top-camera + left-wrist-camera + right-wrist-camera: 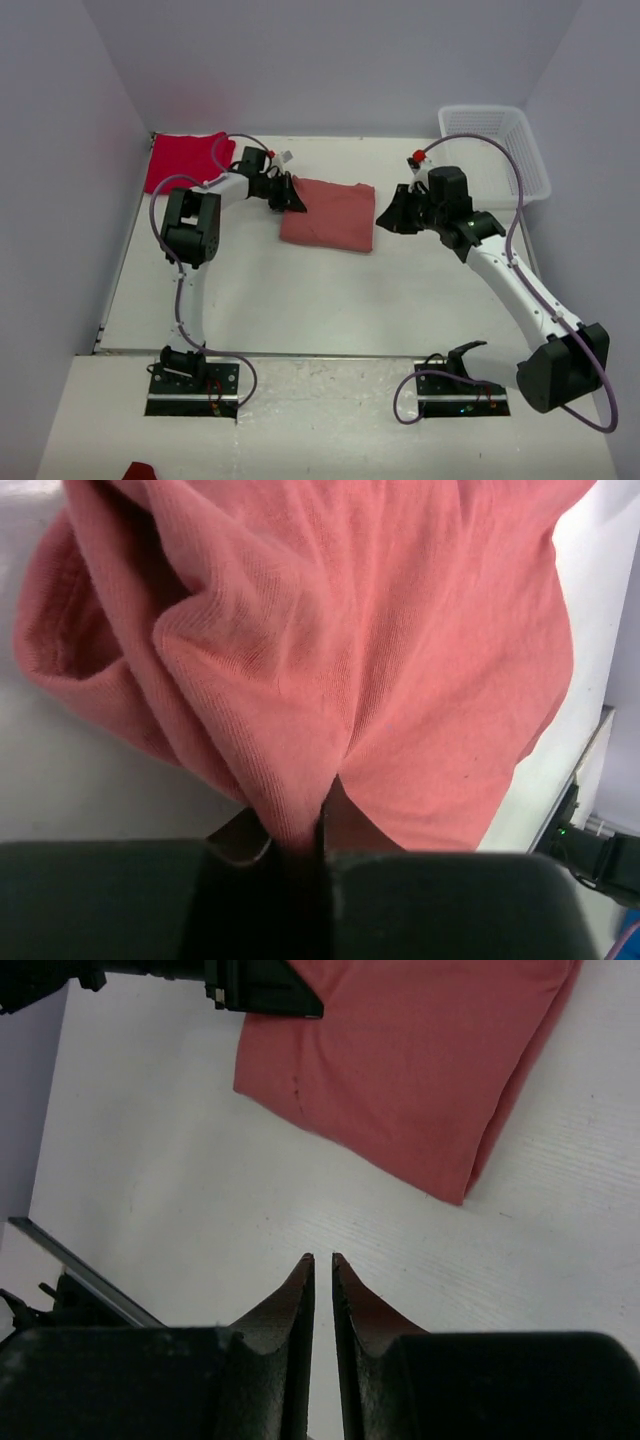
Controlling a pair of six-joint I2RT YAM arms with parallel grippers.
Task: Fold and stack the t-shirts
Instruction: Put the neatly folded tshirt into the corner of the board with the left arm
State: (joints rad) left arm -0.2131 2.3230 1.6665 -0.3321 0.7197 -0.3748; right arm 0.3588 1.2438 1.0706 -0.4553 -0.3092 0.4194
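The salmon-pink t-shirt (330, 214) lies folded in a rectangle at the table's middle back. It also shows in the left wrist view (400, 660) and the right wrist view (420, 1070). My left gripper (296, 198) is shut on its left edge, with cloth pinched between the jaws (305, 830). The bright red t-shirt (185, 158) lies folded at the far left back corner. My right gripper (385, 220) sits just right of the pink shirt, jaws nearly together with nothing between them (321, 1258), over bare table.
A white mesh basket (495, 150) stands at the back right. The table's left edge has a metal rail (115, 280). A small red scrap (140, 470) lies at the bottom left, off the table.
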